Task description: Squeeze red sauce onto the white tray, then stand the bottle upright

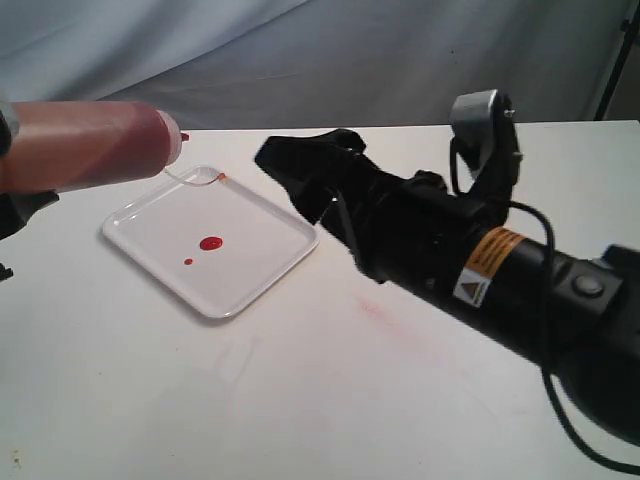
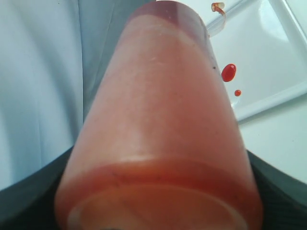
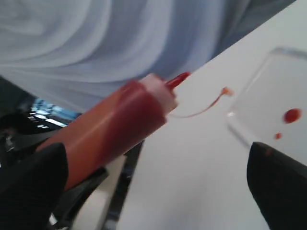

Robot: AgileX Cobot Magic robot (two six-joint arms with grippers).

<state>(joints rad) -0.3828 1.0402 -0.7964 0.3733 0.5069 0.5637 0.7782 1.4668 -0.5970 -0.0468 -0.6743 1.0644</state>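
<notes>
My left hand (image 1: pixel 14 200) is clenched around the bottle (image 1: pixel 85 145) and holds it off the desk (image 1: pixel 150 400), lying nearly level, with its red nozzle (image 1: pixel 181 136) pointing toward the white tray (image 1: pixel 270 215). My right hand (image 1: pixel 305 160) is released, its jaws spread wide with nothing between them, and it hangs above the desk just beside the tray's right corner.

The red sauce (image 1: pixel 210 243) sits as a round blob near the middle of the tray, with a tinier dot (image 1: pixel 188 261) close by. The small cap (image 1: pixel 221 178) dangles on its thin tether (image 1: pixel 190 180) over the tray's far corner.

The exterior view catches only the edge of my left hand, as the bottle runs out of frame there. In the left wrist view the bottle's base fills almost everything, and I see only dark slivers of the hand at the lower corners, with the blob and dot beyond. The right wrist view shows the bottle from the side, darker sauce pooled toward its nozzle end, and my own fingers (image 3: pixel 276 189) dark at both lower corners.

The black right arm (image 1: pixel 500 270) with its yellow warning label (image 1: pixel 485 265) blocks much of the desk's right side in the exterior view. A faint pinkish smear (image 1: pixel 375 310) marks the desk just in front of it. A grey cloth (image 1: pixel 300 50) hangs behind.
</notes>
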